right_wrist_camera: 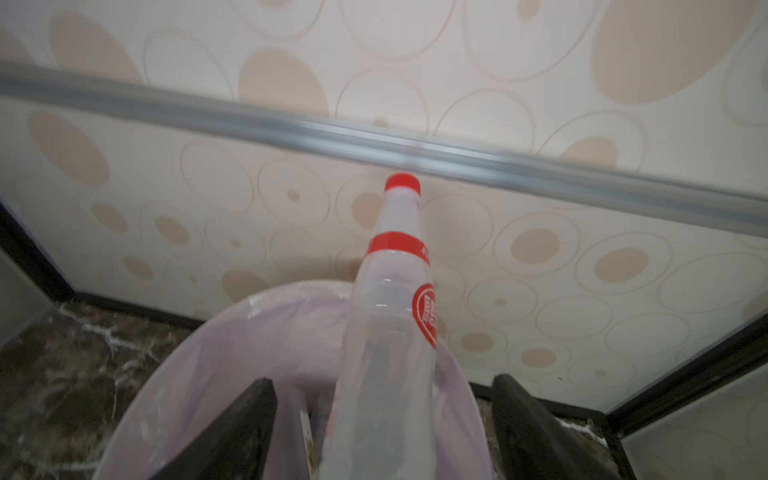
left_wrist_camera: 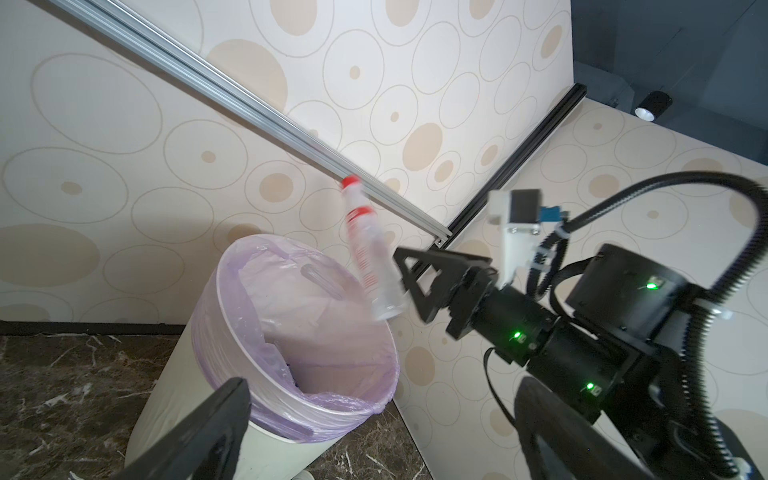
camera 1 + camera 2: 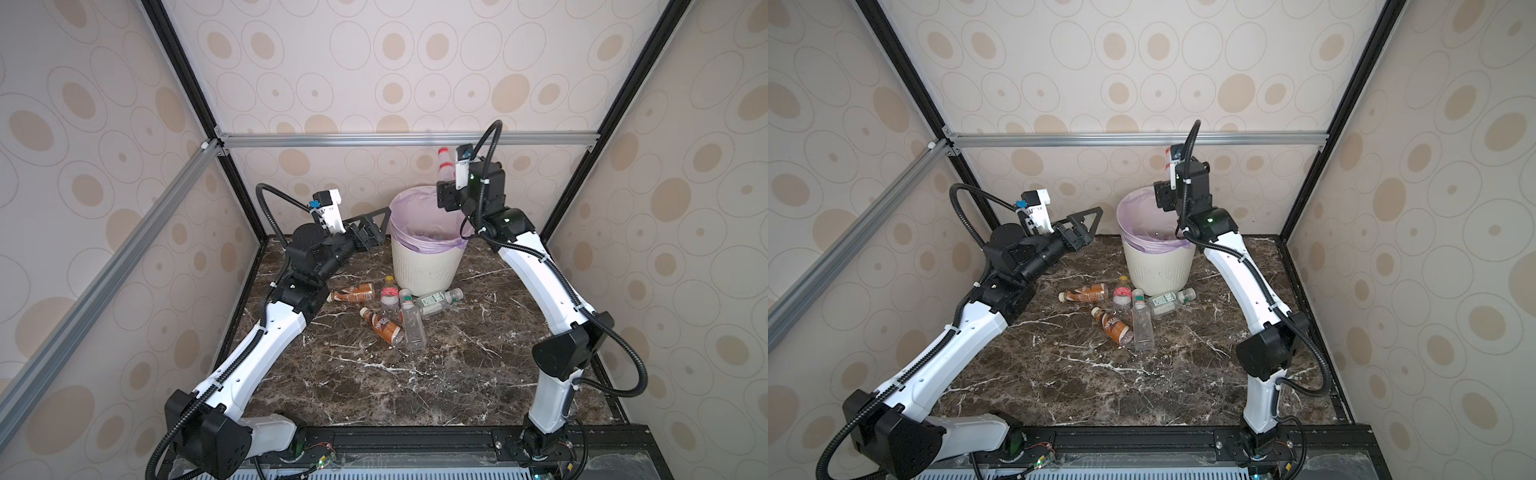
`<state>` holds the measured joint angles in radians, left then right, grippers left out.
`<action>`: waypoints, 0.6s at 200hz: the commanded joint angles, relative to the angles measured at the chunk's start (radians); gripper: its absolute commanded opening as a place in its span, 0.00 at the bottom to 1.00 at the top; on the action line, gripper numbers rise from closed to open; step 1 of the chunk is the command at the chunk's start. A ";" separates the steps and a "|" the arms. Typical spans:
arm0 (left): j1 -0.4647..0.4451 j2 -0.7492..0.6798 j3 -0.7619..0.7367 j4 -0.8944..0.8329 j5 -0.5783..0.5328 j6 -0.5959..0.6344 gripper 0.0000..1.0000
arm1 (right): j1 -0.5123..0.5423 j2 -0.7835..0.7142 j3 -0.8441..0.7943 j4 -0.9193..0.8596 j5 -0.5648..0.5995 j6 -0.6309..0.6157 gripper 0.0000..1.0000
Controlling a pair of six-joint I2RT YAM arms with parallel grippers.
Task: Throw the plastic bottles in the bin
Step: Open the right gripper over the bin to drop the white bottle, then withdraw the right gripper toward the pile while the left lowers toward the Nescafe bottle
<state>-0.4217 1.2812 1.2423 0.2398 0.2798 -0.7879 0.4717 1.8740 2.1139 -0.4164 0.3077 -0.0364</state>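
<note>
While the right gripper [image 1: 384, 380] holds its jaws spread above the bin [image 3: 424, 266], a red-capped bottle [image 1: 390, 291] stands cap-up between them, clear of both; the left gripper [image 3: 372, 226] hovers wide open beside the bin, with five bottles [image 3: 413, 328] lying on the table [image 3: 457, 374].

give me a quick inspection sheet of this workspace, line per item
surface: dark marble tabletop, white veins
job's things: bin at the back, lilac liner; five bottles clustered in front of it; red-capped bottle cap up over the bin's opening, blurred
clutter: nothing seen
grippers: left gripper open, empty, beside the bin; right gripper open above the bin, the red-capped bottle between its jaws
cables: black conduit looping on each arm, away from the bottles
surroundings: patterned walls; aluminium rail behind the bin
</note>
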 commanded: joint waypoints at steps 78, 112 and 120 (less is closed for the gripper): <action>-0.006 0.011 -0.007 0.017 0.001 -0.020 0.99 | 0.016 -0.151 -0.022 -0.024 0.008 0.006 0.99; -0.006 0.001 -0.008 0.006 -0.004 -0.016 0.99 | 0.016 -0.152 -0.022 -0.023 0.005 0.010 0.99; -0.006 0.001 -0.007 0.003 -0.005 -0.015 0.99 | 0.015 -0.153 -0.021 -0.023 0.005 0.011 0.99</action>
<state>-0.4217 1.2922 1.2339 0.2379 0.2783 -0.7963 0.4843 1.7241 2.0830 -0.4366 0.3103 -0.0288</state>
